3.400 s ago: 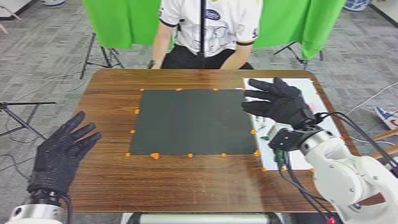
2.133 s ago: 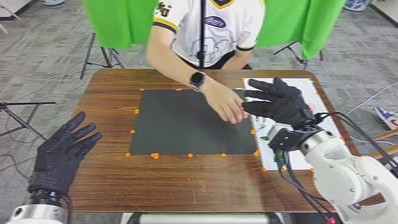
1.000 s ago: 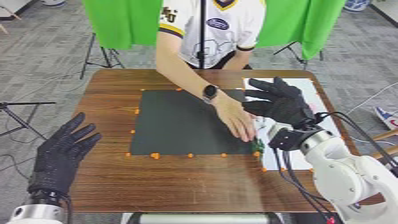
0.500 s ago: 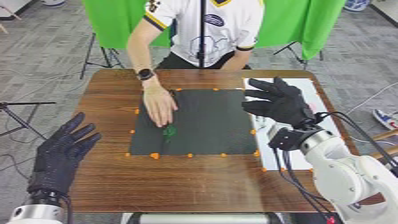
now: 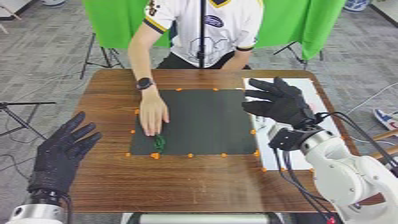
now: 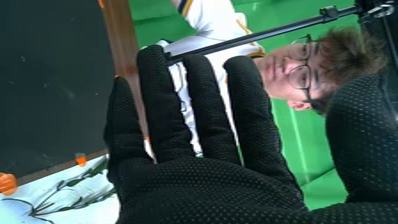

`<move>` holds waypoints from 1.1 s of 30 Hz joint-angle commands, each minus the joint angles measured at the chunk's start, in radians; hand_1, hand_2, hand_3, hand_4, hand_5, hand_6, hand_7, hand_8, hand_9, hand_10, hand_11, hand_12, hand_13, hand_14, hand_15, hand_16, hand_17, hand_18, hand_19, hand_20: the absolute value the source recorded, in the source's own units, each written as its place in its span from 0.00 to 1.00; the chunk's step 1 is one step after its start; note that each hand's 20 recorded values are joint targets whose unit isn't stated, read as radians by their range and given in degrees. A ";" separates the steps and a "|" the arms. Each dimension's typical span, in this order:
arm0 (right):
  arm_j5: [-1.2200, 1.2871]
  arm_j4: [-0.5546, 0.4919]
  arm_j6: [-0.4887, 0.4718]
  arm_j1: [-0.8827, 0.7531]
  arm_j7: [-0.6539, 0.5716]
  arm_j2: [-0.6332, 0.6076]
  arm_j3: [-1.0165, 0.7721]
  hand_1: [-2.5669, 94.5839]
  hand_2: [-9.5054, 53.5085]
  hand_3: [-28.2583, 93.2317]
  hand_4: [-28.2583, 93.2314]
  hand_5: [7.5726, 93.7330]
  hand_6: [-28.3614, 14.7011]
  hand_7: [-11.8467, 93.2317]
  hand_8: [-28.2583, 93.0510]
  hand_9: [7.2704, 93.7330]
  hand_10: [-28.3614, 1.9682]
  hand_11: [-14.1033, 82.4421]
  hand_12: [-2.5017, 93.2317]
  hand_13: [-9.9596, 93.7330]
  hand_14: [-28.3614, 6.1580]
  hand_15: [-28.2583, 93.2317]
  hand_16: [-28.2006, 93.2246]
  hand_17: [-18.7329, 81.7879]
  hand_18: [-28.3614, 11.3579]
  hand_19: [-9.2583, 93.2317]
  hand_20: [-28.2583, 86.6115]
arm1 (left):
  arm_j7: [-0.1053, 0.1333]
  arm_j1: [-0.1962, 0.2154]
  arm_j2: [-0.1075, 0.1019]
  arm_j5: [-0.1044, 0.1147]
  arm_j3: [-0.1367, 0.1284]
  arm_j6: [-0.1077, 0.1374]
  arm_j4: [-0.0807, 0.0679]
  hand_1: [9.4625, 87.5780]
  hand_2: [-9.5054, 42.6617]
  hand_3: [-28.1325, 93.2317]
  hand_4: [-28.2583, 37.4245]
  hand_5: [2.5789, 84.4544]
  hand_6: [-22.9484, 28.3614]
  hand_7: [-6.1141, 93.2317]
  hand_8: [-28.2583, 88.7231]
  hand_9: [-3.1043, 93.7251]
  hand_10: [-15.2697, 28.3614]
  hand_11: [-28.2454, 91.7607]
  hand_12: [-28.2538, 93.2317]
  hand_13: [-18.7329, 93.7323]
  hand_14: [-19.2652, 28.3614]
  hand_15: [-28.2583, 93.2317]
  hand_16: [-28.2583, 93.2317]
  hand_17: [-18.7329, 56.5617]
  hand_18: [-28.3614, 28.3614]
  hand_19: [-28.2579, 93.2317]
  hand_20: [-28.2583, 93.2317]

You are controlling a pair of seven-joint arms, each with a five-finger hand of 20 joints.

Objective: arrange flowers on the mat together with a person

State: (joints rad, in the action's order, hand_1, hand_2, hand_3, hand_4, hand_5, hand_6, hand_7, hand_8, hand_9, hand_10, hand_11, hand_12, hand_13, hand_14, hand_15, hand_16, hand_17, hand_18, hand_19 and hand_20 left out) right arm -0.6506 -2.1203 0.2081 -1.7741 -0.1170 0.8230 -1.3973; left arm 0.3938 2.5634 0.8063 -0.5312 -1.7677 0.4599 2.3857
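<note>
Right now the right hand [image 5: 282, 102] is spread wide and holds nothing, at the right of the frame over the white sheet [image 5: 308, 91]. Leafy stems [image 6: 89, 172] lie on that sheet, seen at the lower left of the right wrist view. The left hand [image 5: 60, 155], at lower left over the brown desk [image 5: 195, 187], is partly open and empty. Farther out, the person's hand [image 5: 153, 112] has carried the green sprig [image 5: 160, 144] across from the sheet and drawn it down the dark mat [image 5: 209, 120]; the sprig now lies near the mat's lower left corner, fingertips at its upper end. Neither robot hand has moved meanwhile. So the arrangement seems just begun, and the robot's turn probably comes once the person's arm withdraws; reaching sooner could risk a bump.
</note>
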 commanded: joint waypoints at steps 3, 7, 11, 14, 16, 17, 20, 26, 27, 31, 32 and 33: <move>-0.003 -0.005 0.009 -0.002 0.006 -0.001 0.001 0.23 0.29 0.82 0.02 0.50 0.66 0.24 0.13 0.48 0.41 0.26 0.16 0.47 0.21 0.52 0.33 0.23 0.10 0.58 0.34 | 0.014 0.020 -0.019 0.021 0.005 0.012 -0.001 0.16 0.35 0.85 0.04 0.36 0.57 0.17 0.17 0.34 0.71 0.41 0.32 0.34 0.86 0.62 0.18 0.12 0.80 0.54 0.35; -0.001 -0.006 0.009 -0.004 0.004 -0.001 -0.001 0.23 0.29 0.82 0.02 0.50 0.66 0.24 0.13 0.48 0.41 0.26 0.16 0.47 0.21 0.52 0.33 0.23 0.10 0.58 0.34 | -0.024 0.008 0.019 -0.012 0.000 -0.008 -0.002 0.16 0.35 0.85 0.04 0.36 0.57 0.17 0.17 0.34 0.71 0.41 0.32 0.34 0.86 0.62 0.18 0.12 0.80 0.54 0.35; -0.001 -0.006 0.009 -0.005 0.002 0.000 -0.001 0.23 0.29 0.82 0.02 0.50 0.66 0.24 0.13 0.48 0.41 0.26 0.16 0.47 0.22 0.52 0.33 0.23 0.10 0.58 0.33 | -0.025 0.008 0.016 -0.008 -0.001 -0.006 -0.002 0.16 0.35 0.85 0.04 0.36 0.57 0.17 0.17 0.34 0.71 0.41 0.32 0.34 0.86 0.62 0.18 0.12 0.80 0.54 0.35; -0.001 -0.008 0.012 -0.007 0.004 -0.002 -0.001 0.23 0.29 0.82 0.02 0.50 0.66 0.24 0.13 0.48 0.41 0.26 0.16 0.47 0.22 0.52 0.33 0.23 0.10 0.58 0.33 | -0.026 0.011 0.012 -0.007 -0.004 -0.006 -0.001 0.16 0.35 0.85 0.04 0.36 0.57 0.17 0.17 0.34 0.71 0.41 0.32 0.34 0.86 0.62 0.18 0.12 0.80 0.54 0.35; 0.000 -0.007 0.010 -0.007 0.001 0.000 -0.002 0.23 0.29 0.82 0.02 0.50 0.66 0.24 0.13 0.48 0.41 0.26 0.16 0.47 0.21 0.52 0.33 0.23 0.10 0.58 0.33 | -0.012 0.015 -0.002 0.007 -0.002 0.002 -0.001 0.16 0.35 0.85 0.04 0.36 0.57 0.17 0.17 0.34 0.71 0.41 0.32 0.34 0.86 0.62 0.18 0.12 0.80 0.54 0.35; -0.002 -0.008 0.009 -0.009 0.001 0.001 -0.002 0.23 0.29 0.82 0.02 0.50 0.66 0.24 0.13 0.48 0.41 0.26 0.16 0.47 0.22 0.52 0.33 0.23 0.10 0.58 0.33 | -0.014 0.015 -0.001 0.005 -0.002 0.001 0.000 0.16 0.35 0.85 0.04 0.36 0.57 0.17 0.17 0.34 0.71 0.41 0.32 0.34 0.86 0.62 0.18 0.12 0.80 0.54 0.35; -0.001 -0.007 0.008 -0.011 0.001 0.001 -0.003 0.23 0.29 0.82 0.02 0.50 0.66 0.24 0.13 0.48 0.41 0.26 0.16 0.47 0.21 0.52 0.33 0.23 0.10 0.58 0.33 | -0.021 0.012 0.003 0.001 -0.003 -0.002 -0.001 0.16 0.35 0.85 0.04 0.36 0.57 0.17 0.17 0.34 0.71 0.41 0.32 0.34 0.86 0.62 0.18 0.12 0.80 0.54 0.35; -0.005 -0.008 0.007 -0.011 -0.005 0.005 -0.006 0.23 0.29 0.82 0.02 0.50 0.66 0.24 0.13 0.48 0.41 0.26 0.16 0.47 0.21 0.52 0.33 0.23 0.10 0.58 0.33 | -0.026 0.015 0.011 -0.005 -0.004 -0.003 0.001 0.16 0.35 0.85 0.04 0.36 0.57 0.17 0.17 0.35 0.71 0.41 0.32 0.34 0.86 0.62 0.18 0.12 0.80 0.54 0.35; -0.004 -0.009 0.009 -0.010 0.001 0.001 -0.004 0.23 0.29 0.82 0.02 0.50 0.66 0.24 0.13 0.48 0.41 0.26 0.16 0.47 0.21 0.52 0.33 0.23 0.10 0.58 0.33 | -0.020 0.013 0.004 -0.001 -0.001 -0.001 0.000 0.16 0.35 0.85 0.04 0.36 0.57 0.17 0.17 0.35 0.71 0.41 0.32 0.34 0.86 0.62 0.18 0.12 0.80 0.54 0.35; -0.005 -0.008 0.008 -0.009 -0.002 0.003 -0.004 0.23 0.29 0.82 0.02 0.50 0.66 0.24 0.13 0.48 0.41 0.26 0.16 0.47 0.21 0.52 0.33 0.23 0.10 0.58 0.33 | -0.013 0.014 -0.002 0.006 0.000 0.002 0.000 0.16 0.35 0.85 0.04 0.36 0.57 0.17 0.17 0.35 0.71 0.41 0.32 0.34 0.86 0.62 0.18 0.12 0.80 0.54 0.35; -0.005 -0.007 0.007 -0.008 -0.001 0.003 -0.003 0.23 0.29 0.82 0.02 0.50 0.66 0.24 0.13 0.48 0.41 0.26 0.16 0.47 0.21 0.52 0.33 0.23 0.10 0.58 0.34 | -0.005 0.017 -0.007 0.010 0.000 0.004 0.000 0.16 0.35 0.85 0.04 0.36 0.57 0.17 0.17 0.35 0.71 0.41 0.32 0.34 0.86 0.62 0.18 0.12 0.80 0.54 0.35; -0.004 -0.008 0.007 -0.010 -0.001 0.003 -0.005 0.23 0.29 0.82 0.02 0.50 0.66 0.24 0.13 0.48 0.41 0.26 0.16 0.47 0.21 0.52 0.33 0.23 0.10 0.58 0.34 | -0.009 0.016 -0.005 0.007 0.000 0.003 0.000 0.16 0.35 0.85 0.04 0.36 0.57 0.17 0.17 0.35 0.71 0.41 0.32 0.34 0.86 0.62 0.18 0.12 0.80 0.54 0.35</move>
State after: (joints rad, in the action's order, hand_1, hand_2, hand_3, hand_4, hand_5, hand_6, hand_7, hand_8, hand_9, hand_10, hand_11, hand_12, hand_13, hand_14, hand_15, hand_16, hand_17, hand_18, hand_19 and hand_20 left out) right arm -0.6506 -2.1208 0.2090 -1.7778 -0.1190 0.8231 -1.3973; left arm 0.3768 2.5626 0.8092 -0.5350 -1.7698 0.4582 2.3860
